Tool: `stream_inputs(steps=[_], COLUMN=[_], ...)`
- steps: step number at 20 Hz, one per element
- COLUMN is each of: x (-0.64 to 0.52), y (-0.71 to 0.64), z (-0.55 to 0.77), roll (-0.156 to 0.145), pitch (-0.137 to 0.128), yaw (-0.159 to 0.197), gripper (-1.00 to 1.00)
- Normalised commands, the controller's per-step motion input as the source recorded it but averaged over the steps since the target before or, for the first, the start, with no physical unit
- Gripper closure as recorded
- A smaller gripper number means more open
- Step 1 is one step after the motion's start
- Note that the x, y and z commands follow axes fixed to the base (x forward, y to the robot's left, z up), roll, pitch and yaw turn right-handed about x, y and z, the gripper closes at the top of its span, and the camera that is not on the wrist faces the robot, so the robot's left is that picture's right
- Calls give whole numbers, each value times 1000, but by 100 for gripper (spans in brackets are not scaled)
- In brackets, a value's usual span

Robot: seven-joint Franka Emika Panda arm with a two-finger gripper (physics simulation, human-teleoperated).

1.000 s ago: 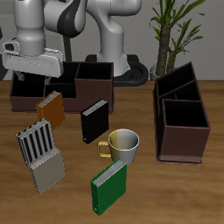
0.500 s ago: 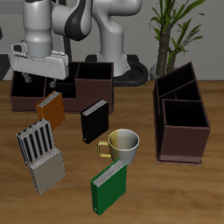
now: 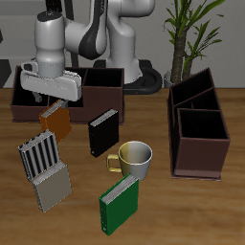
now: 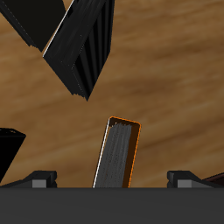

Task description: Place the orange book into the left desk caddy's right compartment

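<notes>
The orange book (image 3: 55, 119) stands tilted on the table in front of the broadside dark box (image 3: 72, 91). In the wrist view the orange book (image 4: 118, 156) shows edge-on, with pale pages and an orange cover. My gripper (image 3: 54, 100) is open and hangs just above the book. In the wrist view the gripper (image 4: 112, 179) has its fingertips (image 4: 39, 179) spread wide on either side of the book, not touching it. The right desk caddy (image 3: 198, 142), maroon-brown and seen lengthwise, stands far across the table.
A black book (image 3: 103, 131) stands close beside the orange book. A yellow-green mug (image 3: 134, 158), a green book (image 3: 120, 203), a grey ribbed holder and a plain grey book lie nearer the front edge. A potted plant (image 3: 187, 29) stands behind the caddy.
My gripper has come down and moved over the orange book, from above the broadside box to just above the book. Nothing on the table has moved.
</notes>
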Motion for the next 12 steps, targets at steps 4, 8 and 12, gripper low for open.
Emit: stream_inputs(steps=[4,8,12], x=[72,32,38], y=[23,-59,-166], z=[-371,-221,-114], roll=[-9,-9,-40], pitch=[31,22,11], yaw=[-48,-14,-47], gripper=[-100,-100,-100])
